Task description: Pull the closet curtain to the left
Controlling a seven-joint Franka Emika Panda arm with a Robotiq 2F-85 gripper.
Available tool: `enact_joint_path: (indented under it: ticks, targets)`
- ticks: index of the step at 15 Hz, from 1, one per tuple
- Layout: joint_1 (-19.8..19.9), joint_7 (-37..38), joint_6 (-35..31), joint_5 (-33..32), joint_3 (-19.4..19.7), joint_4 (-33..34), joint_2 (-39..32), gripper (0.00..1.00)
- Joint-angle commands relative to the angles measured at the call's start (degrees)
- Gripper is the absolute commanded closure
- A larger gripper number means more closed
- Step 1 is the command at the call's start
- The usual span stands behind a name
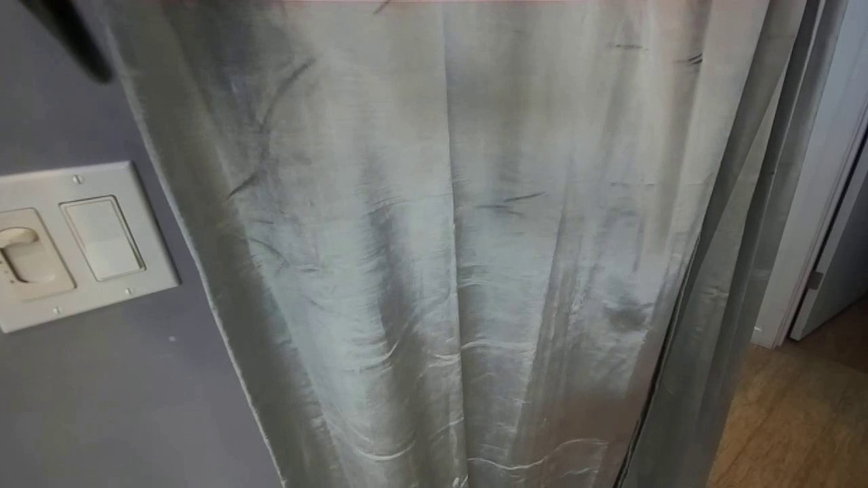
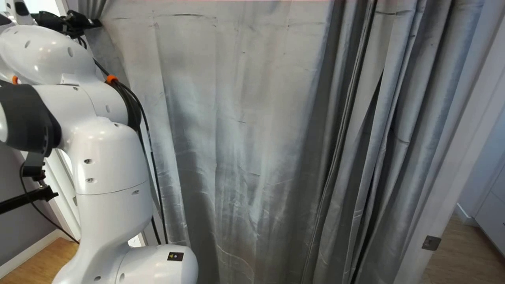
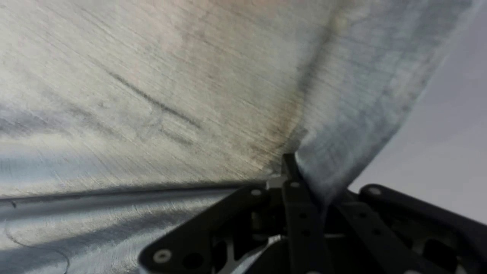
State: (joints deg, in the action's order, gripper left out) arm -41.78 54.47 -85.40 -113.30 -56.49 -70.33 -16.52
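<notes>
Along the edge of closet curtain (image 3: 182, 95); fingers (image 3: 296, 201) pinching it; wall (image 3: 437, 152) beyond

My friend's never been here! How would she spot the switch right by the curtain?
In an exterior view, find the big silvery curtain. Left of it, a white plate sits on the grey wall. Her switch is the plain rectangle nearer the curtain; the other control is beige with a knob.
</notes>
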Motion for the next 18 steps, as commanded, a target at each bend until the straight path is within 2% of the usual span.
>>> enact_joint_path:
  ticks: [1,2,3,4,11,12,14,15,18]
  targets:
    - [-9.6,0.87,-1.58,1.45,4.65,4.76,-7.63,0.98]
    - [-11.16,0.59,-1.39,1.93,6.41,5.92,-8.11,0.99]
    - [-10.17,0.06,0.12,0.19,3.8,7.44,-9.97,0.98]
    - [-10.89,0.88,0.51,0.42,4.58,8.79,-10.7,0.73]
    - [-11.43,3.28,0.24,0.94,4.07,15.04,-12.83,0.73]
    - [-14.38,4.91,-1.58,4.54,9.96,15.32,-11.17,0.73]
    - [-16.44,6.83,-1.98,5.91,12.57,16.84,-11.04,0.73]
    - [-15.01,4.49,1.01,4.16,8.3,18.35,-12.77,0.73]
    - [-16.93,-2.01,9.37,3.3,10.35,18.76,-12.5,0.73]
